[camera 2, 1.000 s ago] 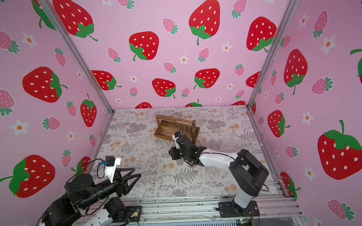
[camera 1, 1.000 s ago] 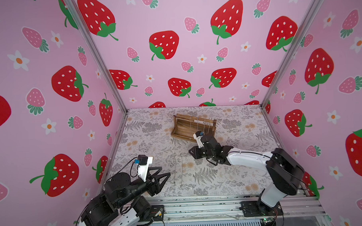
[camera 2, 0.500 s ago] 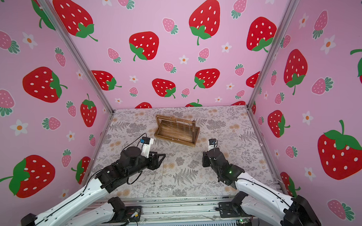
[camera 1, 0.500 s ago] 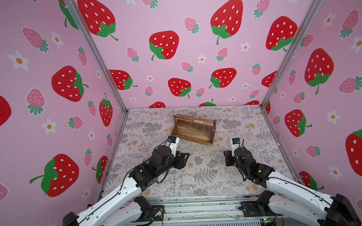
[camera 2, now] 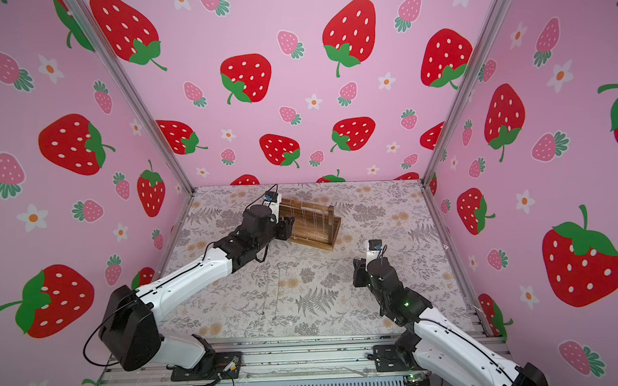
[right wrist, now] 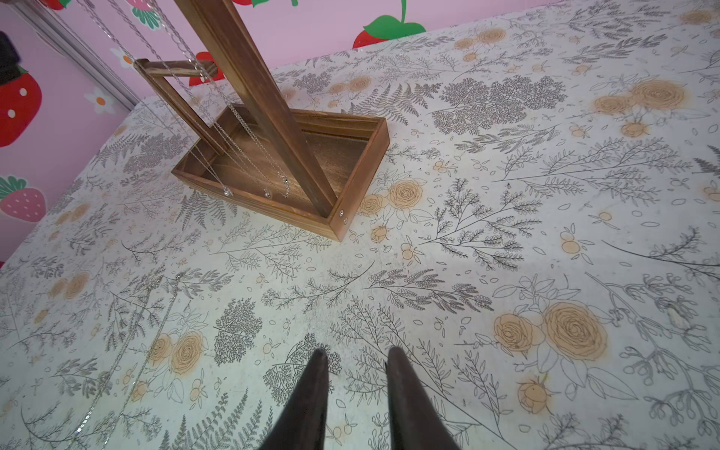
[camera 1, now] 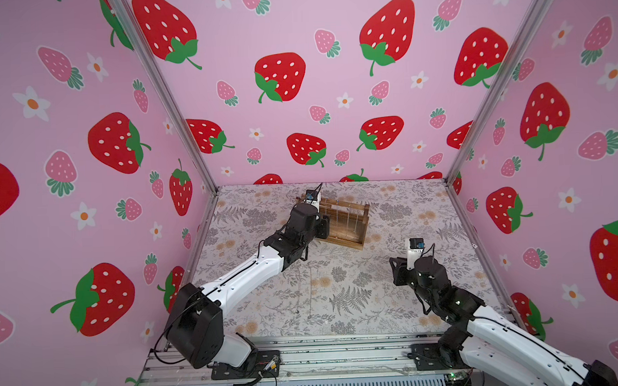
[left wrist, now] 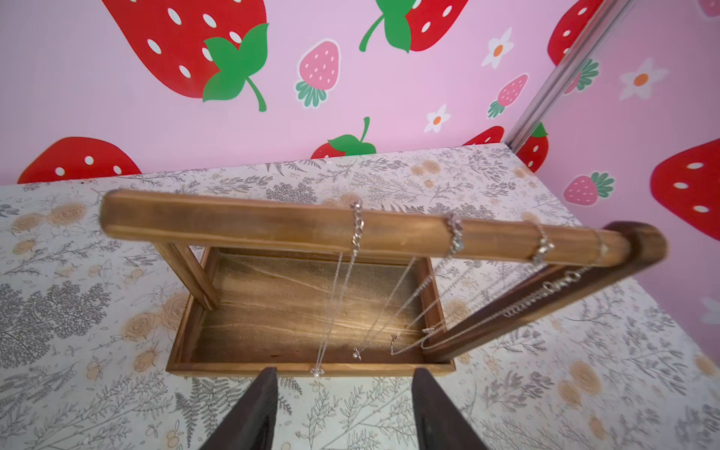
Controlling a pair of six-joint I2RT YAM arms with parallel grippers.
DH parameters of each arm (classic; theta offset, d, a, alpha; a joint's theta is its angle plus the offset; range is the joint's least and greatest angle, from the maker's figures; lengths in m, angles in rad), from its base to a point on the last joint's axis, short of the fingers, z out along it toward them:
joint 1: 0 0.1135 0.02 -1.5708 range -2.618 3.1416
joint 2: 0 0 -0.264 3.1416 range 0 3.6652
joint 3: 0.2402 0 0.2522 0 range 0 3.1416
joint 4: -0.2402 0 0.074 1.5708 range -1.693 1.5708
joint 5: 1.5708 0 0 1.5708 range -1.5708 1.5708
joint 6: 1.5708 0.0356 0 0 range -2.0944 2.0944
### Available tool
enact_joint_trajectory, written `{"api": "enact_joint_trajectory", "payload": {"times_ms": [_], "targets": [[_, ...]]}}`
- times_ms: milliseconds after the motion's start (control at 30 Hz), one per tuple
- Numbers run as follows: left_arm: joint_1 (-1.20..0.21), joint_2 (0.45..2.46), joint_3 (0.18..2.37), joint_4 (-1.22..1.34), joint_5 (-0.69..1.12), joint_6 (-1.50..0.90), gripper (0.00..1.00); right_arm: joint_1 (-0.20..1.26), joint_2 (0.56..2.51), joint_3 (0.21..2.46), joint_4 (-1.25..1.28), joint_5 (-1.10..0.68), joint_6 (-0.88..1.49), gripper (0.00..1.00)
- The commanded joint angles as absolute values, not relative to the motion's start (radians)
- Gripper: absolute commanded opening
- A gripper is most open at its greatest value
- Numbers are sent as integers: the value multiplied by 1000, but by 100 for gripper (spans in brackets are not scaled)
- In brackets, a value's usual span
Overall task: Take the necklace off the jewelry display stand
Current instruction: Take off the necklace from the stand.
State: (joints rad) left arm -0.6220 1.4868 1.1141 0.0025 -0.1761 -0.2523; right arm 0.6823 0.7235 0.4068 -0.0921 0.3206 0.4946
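Observation:
The jewelry display stand (camera 1: 349, 223) (camera 2: 315, 226), a brown wooden rack on a tray base, stands at the back middle of the table. Several thin silver necklaces hang from its top bar (left wrist: 272, 228). One necklace (left wrist: 356, 233) drops to a pendant (left wrist: 316, 372) at the tray's near rim. My left gripper (left wrist: 346, 389) (camera 1: 323, 224) is open and empty, just short of that rim, with the pendant in line with the gap between its fingers. My right gripper (right wrist: 357, 352) (camera 1: 397, 273) hovers low over bare table, right of the stand and nearer the front. Its jaws are slightly apart with nothing between them.
Thin chains (camera 1: 309, 293) (camera 2: 274, 297) lie on the floral table cover in front of the stand. Pink strawberry walls close in the back and both sides. A metal rail (camera 1: 306, 353) runs along the front edge.
My left arm has unfolded from the front left corner and reached out to the stand's left end. My right gripper has drawn back from the stand to the right middle of the table.

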Motion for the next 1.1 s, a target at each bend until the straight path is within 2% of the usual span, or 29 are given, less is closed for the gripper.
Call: {"api": "enact_joint_trajectory", "payload": {"times_ms": [0, 200, 467, 667, 1067], "targets": [[-611, 1535, 1188, 32, -190, -224, 55, 680, 703, 397, -120, 333, 503, 28], [-597, 1601, 1254, 30, -173, -215, 48, 679, 738, 402, -115, 324, 506, 29], [-575, 1615, 1260, 24, -151, -216, 16, 677, 771, 408, -103, 317, 506, 29], [-576, 1583, 1208, 40, -119, -225, 2, 677, 799, 411, -92, 315, 503, 29], [-576, 1525, 1052, 90, -92, -266, 0, 676, 845, 419, -86, 322, 492, 29]]}}
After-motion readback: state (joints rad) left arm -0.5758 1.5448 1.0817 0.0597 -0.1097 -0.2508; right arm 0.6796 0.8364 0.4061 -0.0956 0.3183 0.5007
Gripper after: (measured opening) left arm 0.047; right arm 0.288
